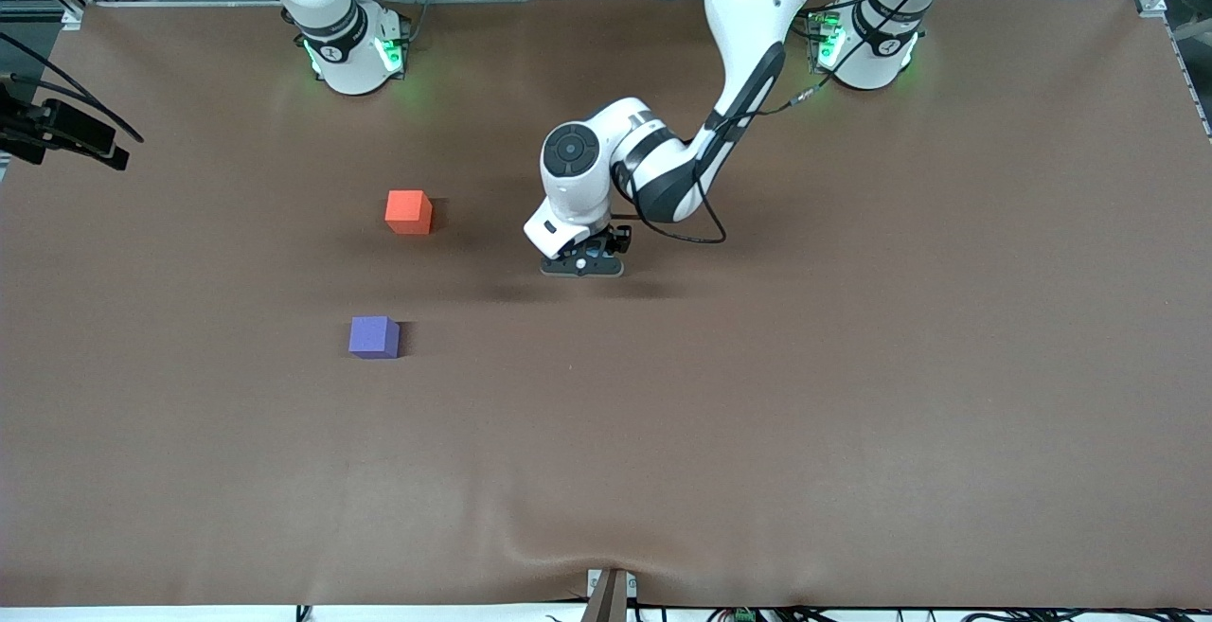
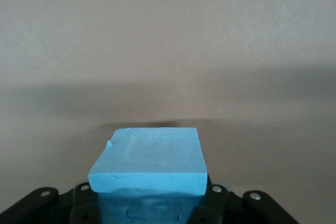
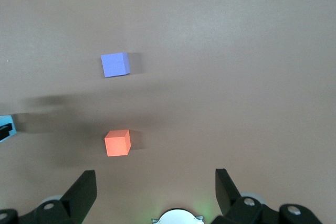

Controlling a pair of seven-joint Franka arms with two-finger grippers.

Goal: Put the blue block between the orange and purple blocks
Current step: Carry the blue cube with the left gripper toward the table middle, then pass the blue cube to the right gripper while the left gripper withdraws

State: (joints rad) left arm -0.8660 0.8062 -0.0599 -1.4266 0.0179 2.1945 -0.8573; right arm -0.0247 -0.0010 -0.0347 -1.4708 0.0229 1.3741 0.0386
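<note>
The blue block [image 2: 152, 161] sits between the black fingers of my left gripper [image 2: 149, 205], which is shut on it. In the front view that gripper [image 1: 582, 267] is low over the middle of the table and hides the block. The orange block [image 1: 409, 212] lies toward the right arm's end from it. The purple block [image 1: 374, 336] lies nearer the front camera than the orange one, with a gap between them. My right gripper [image 3: 155, 182] is open and empty, high over the table, looking down on the orange block [image 3: 117, 142] and the purple block [image 3: 115, 64].
The brown table cover [image 1: 852, 366] is bare apart from the blocks. A sliver of the blue block [image 3: 4, 124] shows at the edge of the right wrist view. The black thing at the left edge of the front view is my right gripper.
</note>
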